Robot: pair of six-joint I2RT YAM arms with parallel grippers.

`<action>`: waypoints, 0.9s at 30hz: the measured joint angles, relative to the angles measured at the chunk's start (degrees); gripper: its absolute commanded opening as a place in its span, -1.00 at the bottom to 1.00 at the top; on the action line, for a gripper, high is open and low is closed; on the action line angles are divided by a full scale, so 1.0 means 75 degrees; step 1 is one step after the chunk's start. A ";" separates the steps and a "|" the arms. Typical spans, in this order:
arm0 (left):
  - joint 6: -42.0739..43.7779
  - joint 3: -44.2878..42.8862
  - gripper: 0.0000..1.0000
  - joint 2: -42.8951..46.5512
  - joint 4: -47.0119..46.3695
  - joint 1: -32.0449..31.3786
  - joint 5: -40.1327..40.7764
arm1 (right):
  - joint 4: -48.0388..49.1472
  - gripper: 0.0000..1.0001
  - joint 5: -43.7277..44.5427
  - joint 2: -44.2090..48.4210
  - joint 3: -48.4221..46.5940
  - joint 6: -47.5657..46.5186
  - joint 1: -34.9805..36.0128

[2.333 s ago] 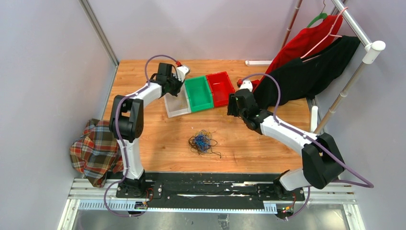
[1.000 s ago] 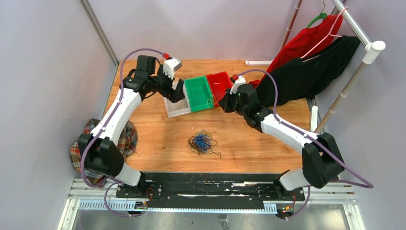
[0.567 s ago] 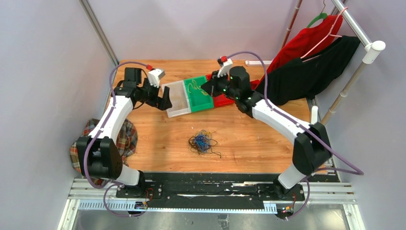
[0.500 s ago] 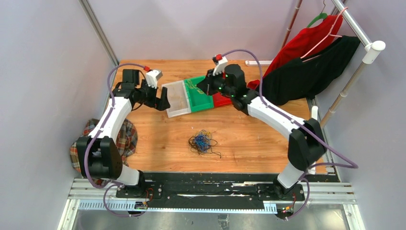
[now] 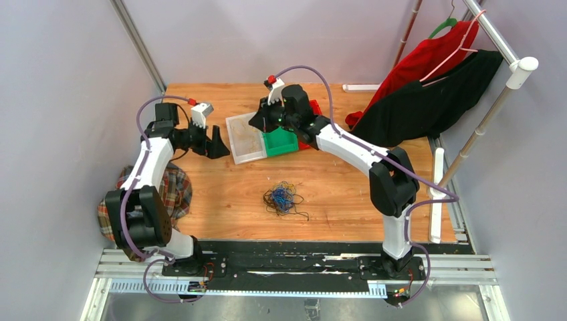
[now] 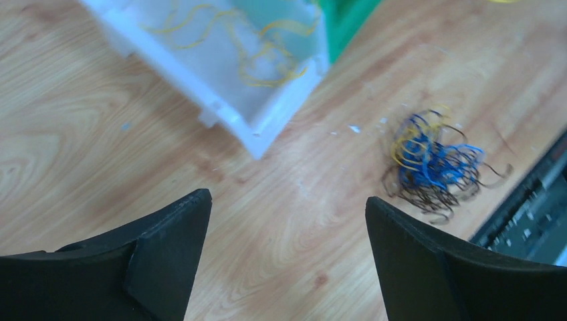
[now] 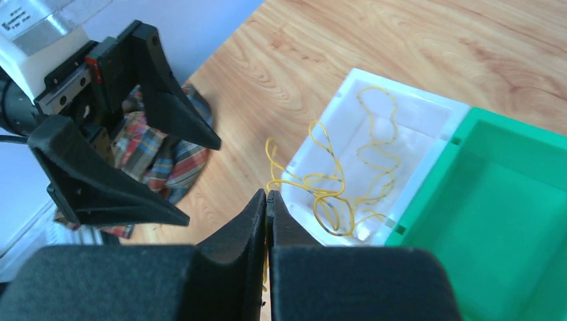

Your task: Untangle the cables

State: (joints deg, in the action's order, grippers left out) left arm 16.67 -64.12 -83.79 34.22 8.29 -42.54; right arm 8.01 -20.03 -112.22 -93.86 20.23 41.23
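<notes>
1. The cables (image 5: pixel 284 198) lie as a blue, black and yellow knot in the middle of the table (image 5: pixel 348 187), untouched and well apart from both arms.
2. One yellow wire (image 7: pixel 348 180) is coiled in the white bin (image 5: pixel 246 139). Another hangs from the right gripper (image 7: pixel 267 194), whose fingers seem pressed together on it.
3. That arm has swung leftward across the green bin (image 7: pixel 515 200). The left gripper (image 6: pixel 286 198), spread and empty, has backed away from the white bin.
4. By my judgement one strand is sorted, and the knot still awaits picking.

Wooden table (image 5: pixel 348 194): plastic bins (image 5: pixel 242 139), cables (image 5: pixel 283 198) (one tangle)
</notes>
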 measured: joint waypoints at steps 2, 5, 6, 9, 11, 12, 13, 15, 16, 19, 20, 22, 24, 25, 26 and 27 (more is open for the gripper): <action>0.0361 -0.0020 0.79 0.0079 0.0207 -0.0012 -0.0530 | -0.0017 -0.99 -0.0356 0.0000 0.0000 0.0093 0.0000; 0.0804 -0.0093 0.77 0.0335 0.0443 -0.0017 -0.1218 | 0.0122 -0.99 -0.1026 0.0044 0.0082 0.0306 0.0000; 0.0915 -0.0163 0.76 0.0417 0.0487 -0.0017 -0.1399 | 0.0198 -0.99 -0.1247 0.0099 0.0187 0.0391 0.0000; 0.1072 -0.0376 0.68 0.0586 0.0510 -0.0047 -0.1781 | 0.0539 -0.99 -0.2002 0.0399 0.0743 0.0764 0.0000; 0.1131 -0.0437 0.55 0.0662 0.0516 -0.0096 -0.1967 | 0.0799 -0.99 -0.2489 0.0580 0.1017 0.1052 0.0000; 0.1160 -0.0437 0.50 0.0688 0.0533 -0.0143 -0.2034 | 0.0930 -0.99 -0.2672 0.0650 0.1119 0.1195 0.0000; 0.1198 -0.0434 0.48 0.0699 0.0560 -0.0204 -0.2084 | 0.1122 -0.99 -0.2897 0.0743 0.1253 0.1367 0.0003; 0.1262 -0.0396 0.45 0.0711 0.0574 -0.0315 -0.2174 | 0.1422 -0.99 -0.3206 0.0935 0.1486 0.1638 0.0003; 0.1297 -0.0338 0.45 0.0737 0.0595 -0.0364 -0.2226 | 0.1600 -0.99 -0.3363 0.1040 0.1603 0.1778 0.0003; 0.1460 -0.0195 0.38 0.0796 0.0799 -0.0472 -0.2474 | 0.2098 -0.99 -0.3759 0.1221 0.1743 0.2174 0.0003; 0.1562 -0.0187 0.32 0.0807 0.0927 -0.0501 -0.2597 | 0.2215 -0.99 -0.3832 0.1250 0.1757 0.2261 0.0003; 0.1728 -0.0146 0.23 0.0860 0.1131 -0.0565 -0.2879 | 0.2503 -0.99 -0.4013 0.1306 0.1816 0.2460 0.0003; 0.1842 -0.0017 0.03 0.0962 0.1288 -0.0656 -0.3139 | 0.2731 -0.99 -0.4164 0.1341 0.1883 0.2626 0.0003; 0.1897 0.0076 -0.12 0.1026 0.1346 -0.0714 -0.3232 | 0.2865 -0.99 -0.4243 0.1349 0.1923 0.2728 0.0003; 0.1938 0.0166 -0.31 0.1090 0.1405 -0.0764 -0.3279 | 0.3002 -0.99 -0.4336 0.1361 0.1970 0.2809 0.0003; 0.1988 0.0254 -0.56 0.1145 0.1466 -0.0810 -0.3302 | 0.3080 -0.99 -0.4401 0.1370 0.2008 0.2865 0.0003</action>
State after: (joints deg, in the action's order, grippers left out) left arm 31.57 -62.22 -75.20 45.21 2.22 -67.31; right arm 31.11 -53.04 -101.95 -78.81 41.71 41.25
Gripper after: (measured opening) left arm 0.478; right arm 0.011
